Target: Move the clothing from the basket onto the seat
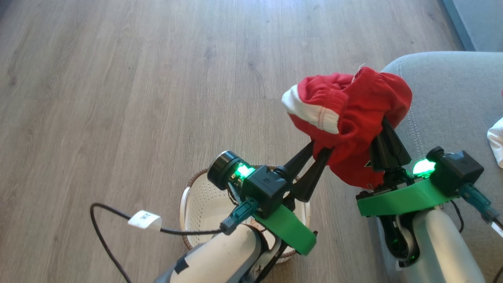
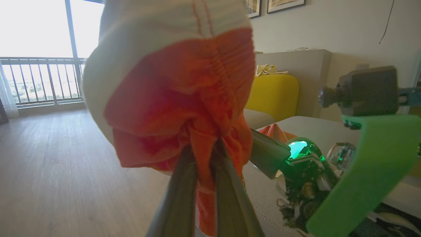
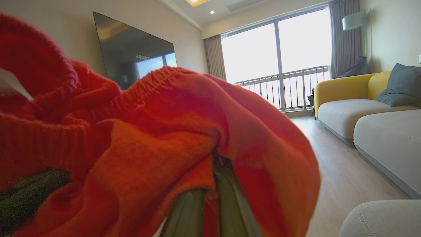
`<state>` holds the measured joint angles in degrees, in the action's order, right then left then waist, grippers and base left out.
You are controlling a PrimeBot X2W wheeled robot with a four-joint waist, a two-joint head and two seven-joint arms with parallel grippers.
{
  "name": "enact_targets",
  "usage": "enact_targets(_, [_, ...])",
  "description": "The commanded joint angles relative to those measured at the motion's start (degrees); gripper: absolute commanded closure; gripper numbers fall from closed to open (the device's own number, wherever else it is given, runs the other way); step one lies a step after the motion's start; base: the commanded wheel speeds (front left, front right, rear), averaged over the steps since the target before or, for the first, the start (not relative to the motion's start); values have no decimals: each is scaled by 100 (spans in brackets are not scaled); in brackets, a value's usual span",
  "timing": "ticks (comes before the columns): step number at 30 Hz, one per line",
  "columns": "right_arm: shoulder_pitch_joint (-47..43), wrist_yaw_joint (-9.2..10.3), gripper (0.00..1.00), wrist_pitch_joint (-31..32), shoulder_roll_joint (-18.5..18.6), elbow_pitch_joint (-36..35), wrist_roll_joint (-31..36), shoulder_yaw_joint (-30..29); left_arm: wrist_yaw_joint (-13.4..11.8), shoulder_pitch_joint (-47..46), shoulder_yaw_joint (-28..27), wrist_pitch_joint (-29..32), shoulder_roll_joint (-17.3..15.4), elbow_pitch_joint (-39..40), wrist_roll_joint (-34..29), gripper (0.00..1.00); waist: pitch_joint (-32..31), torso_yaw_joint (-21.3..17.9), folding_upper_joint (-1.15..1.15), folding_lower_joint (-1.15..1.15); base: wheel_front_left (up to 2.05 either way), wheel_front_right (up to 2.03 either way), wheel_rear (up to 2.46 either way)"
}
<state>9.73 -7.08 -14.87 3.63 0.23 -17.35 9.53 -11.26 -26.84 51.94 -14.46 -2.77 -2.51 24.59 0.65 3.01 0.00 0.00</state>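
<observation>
Pale forearms, green brackets, black camera blocks, green lights, dark tapered pincer fingers, black cable.

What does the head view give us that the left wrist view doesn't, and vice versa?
Head view adds: the basket on the floor under the left arm, and white fabric lying on the seat.
Left wrist view adds: a yellow sofa, a window with a balcony railing, and framed pictures on the wall.
Both: the red garment with its white band, the left gripper shut on it, the right gripper, the seat, and the wood floor.
</observation>
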Motion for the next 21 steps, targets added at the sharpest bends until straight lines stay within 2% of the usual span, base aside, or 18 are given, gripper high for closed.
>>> enact_targets(1, [130, -41, 100, -13, -74, -241, -87, 78, 22, -112, -218, -54, -10, 127, -43, 100, -6, 1, 0, 0, 0, 0, 0])
enact_targets(3, [124, -41, 100, -13, -75, -285, -120, 75, 39, -65, -220, -54, -10, 56, -24, 100, -12, 4, 0, 0, 0, 0, 0])
enact_targets(4, [118, -41, 100, -13, -75, -319, -126, 74, 39, -54, -225, -54, -10, 26, -41, 58, -13, 5, 0, 0, 0, 0, 0])
enact_targets(5, [115, -41, 100, -13, -75, -353, -128, 70, 36, -46, -232, -54, -10, 2, -64, 4, -10, 5, 0, 0, 0, 0, 0])
enact_targets(6, [114, -41, 100, -13, -75, -386, -123, 65, 37, -33, -239, -54, -10, -17, -73, 0, -5, 4, 0, 0, 0, 0, 0])
enact_targets(21, [212, -41, 100, -13, -75, -577, -9, -427, 218, 181, -298, -54, -10, -667, -281, 0, 30, 11, 0, 0, 0, 0, 0])
